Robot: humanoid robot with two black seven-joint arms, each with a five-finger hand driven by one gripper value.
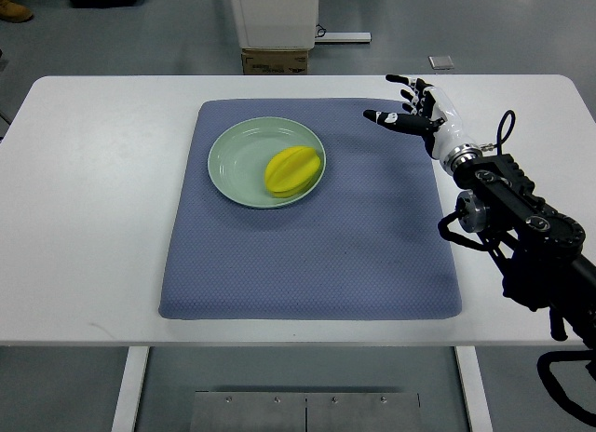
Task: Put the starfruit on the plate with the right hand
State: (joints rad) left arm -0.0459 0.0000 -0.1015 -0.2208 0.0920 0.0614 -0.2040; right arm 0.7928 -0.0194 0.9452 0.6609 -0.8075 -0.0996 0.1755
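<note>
Right robot hand [416, 111] open and empty, starfruit [293, 170] on plate [233, 157], well apart to its left

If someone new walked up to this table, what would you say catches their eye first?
Probably the yellow starfruit, lying on the right side of the pale green plate at the far part of the blue mat. Next, the right hand at the mat's far right corner, fingers spread and holding nothing.
</note>
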